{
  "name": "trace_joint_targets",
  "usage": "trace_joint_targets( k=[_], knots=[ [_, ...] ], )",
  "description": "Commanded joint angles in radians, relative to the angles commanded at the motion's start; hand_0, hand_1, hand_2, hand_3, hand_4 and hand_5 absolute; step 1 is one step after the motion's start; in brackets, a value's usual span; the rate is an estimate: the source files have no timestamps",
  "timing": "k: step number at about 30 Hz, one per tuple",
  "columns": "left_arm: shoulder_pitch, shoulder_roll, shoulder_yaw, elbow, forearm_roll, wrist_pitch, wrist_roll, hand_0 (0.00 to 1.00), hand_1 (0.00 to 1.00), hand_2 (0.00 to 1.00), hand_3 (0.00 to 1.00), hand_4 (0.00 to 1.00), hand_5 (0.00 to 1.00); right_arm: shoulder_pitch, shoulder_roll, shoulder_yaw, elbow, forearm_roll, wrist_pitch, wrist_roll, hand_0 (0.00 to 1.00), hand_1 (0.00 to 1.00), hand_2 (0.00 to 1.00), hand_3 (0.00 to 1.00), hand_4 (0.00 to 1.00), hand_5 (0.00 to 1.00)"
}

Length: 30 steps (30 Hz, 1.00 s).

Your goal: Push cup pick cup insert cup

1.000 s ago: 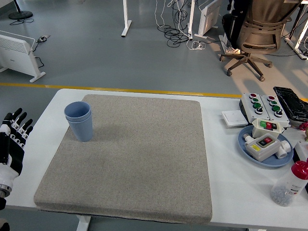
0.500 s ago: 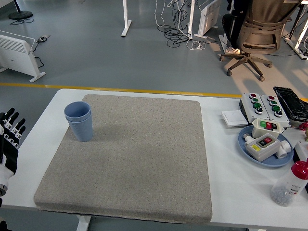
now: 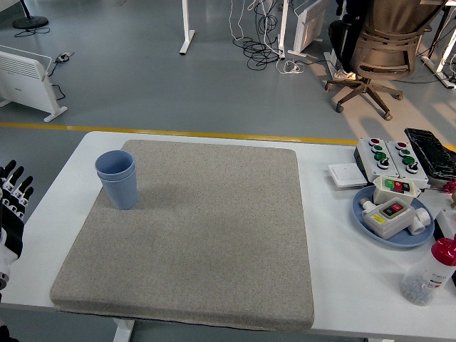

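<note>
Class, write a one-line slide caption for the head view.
Nested blue cups stand on a grey mat; the left hand hangs open beside the table.

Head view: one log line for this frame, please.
left hand: open, at table's left edge, holding nothing | right hand: not in view | blue cups: nested, upright, far-left of grey mat | person: partly in view, by chair at top right

Two blue cups (image 3: pixel 118 179) stand nested, one inside the other, upright near the far left corner of a grey mat (image 3: pixel 192 235) on the white counter (image 3: pixel 356 263). The left hand (image 3: pixel 10 210) hangs at the left edge, off the counter, fingers spread, holding nothing. A blue plate (image 3: pixel 367 217) carrying button boxes sits well right of the mat.
</note>
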Motion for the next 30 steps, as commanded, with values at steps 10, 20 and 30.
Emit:
trace_joint_targets(
  k=[10,20,30],
  knots=[
    [0.010,-0.002,-0.005,0.011,-0.009,-0.015,-0.006,0.991,0.961,0.998,0.989,0.601,0.998,-0.010,0.001,0.006,0.000,-0.009,0.002,0.002,0.666,0.602,0.616,0.563,0.100,0.450],
    [0.015,-0.005,-0.014,0.016,-0.005,-0.032,0.000,0.993,0.962,0.998,0.991,0.606,0.998,-0.013,0.005,0.021,0.001,-0.037,0.002,-0.007,0.665,0.602,0.617,0.564,0.100,0.451],
    [0.005,-0.009,-0.014,0.026,-0.005,-0.039,-0.002,0.983,0.960,0.998,0.998,0.610,0.998,-0.016,0.007,0.007,0.003,-0.026,0.004,-0.002,0.666,0.603,0.617,0.564,0.101,0.449]
  ],
)
